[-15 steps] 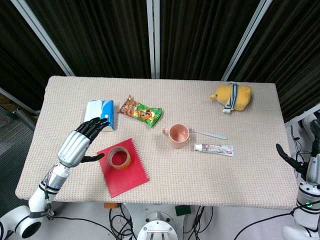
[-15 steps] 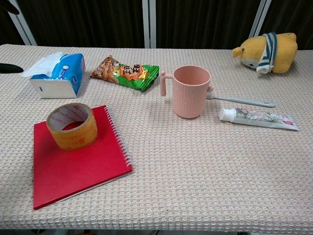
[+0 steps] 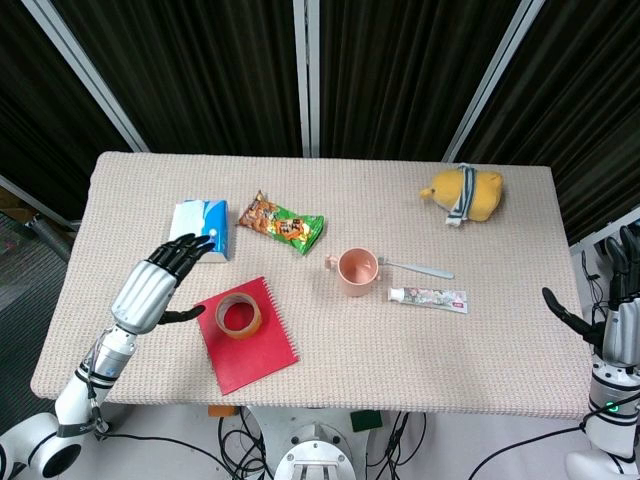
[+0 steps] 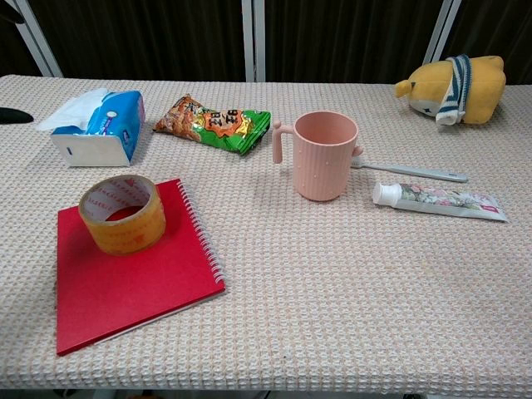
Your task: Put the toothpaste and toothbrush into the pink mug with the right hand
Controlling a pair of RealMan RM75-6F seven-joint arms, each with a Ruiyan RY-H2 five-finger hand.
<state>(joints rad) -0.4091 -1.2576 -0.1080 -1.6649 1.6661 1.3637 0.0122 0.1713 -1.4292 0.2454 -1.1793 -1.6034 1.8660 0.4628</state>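
- I count one pink mug, upright mid-table, one toothbrush lying just behind one toothpaste tube, both to the mug's right.
- One each of: tape roll sitting on a red spiral notebook, tissue pack, snack bag, yellow plush toy.
- My left hand hovers, fingers extended and apart, holding nothing.
- My right hand is off the table's right edge, fingers spread, empty.
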